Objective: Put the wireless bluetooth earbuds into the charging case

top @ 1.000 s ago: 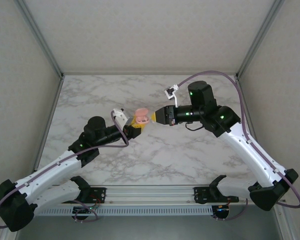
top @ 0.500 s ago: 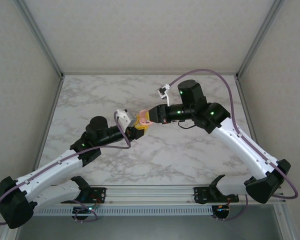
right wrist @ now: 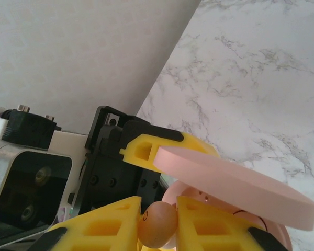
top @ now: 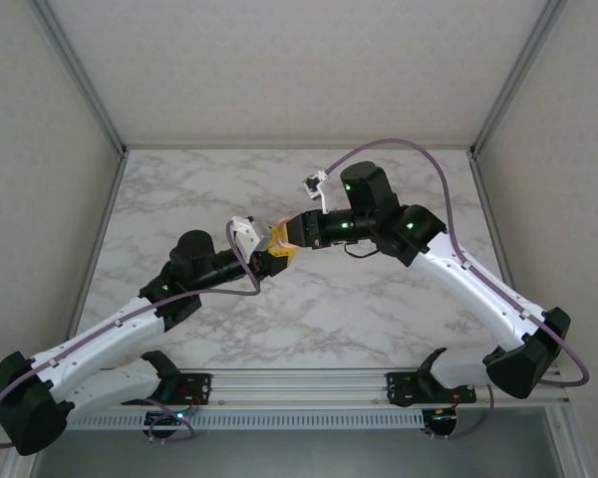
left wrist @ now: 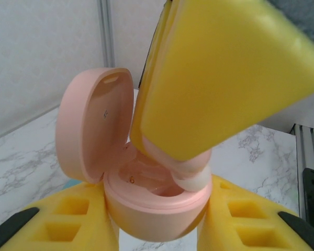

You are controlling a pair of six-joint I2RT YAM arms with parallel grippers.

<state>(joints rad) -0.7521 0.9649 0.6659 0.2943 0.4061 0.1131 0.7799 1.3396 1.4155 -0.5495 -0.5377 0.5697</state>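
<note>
While the left arm stretches forward over the bench [top: 379,319], its left tool [left wrist: 156,230] is clamped on the base of the salmon-pink charging case [left wrist: 157,212], whose lid [left wrist: 91,133] stands swung open. The right arm bends in from the opposite side. Its right tool [right wrist: 158,217] pinches a salmon-pink earbud [right wrist: 158,226] at its fingertips, at the mouth of the case's well, beneath the lid.

We count two arms: the left arm [top: 110,334] and the right arm [top: 478,289] share white shells, black joint housings and green lights [top: 411,225]. A purple cable [top: 399,147] loops behind each pincer. Left pincer [top: 278,255] and right pincer [top: 283,235] carry yellow fingers [right wrist: 115,219] with square pockets, on screwed black mounts [right wrist: 110,167].
</note>
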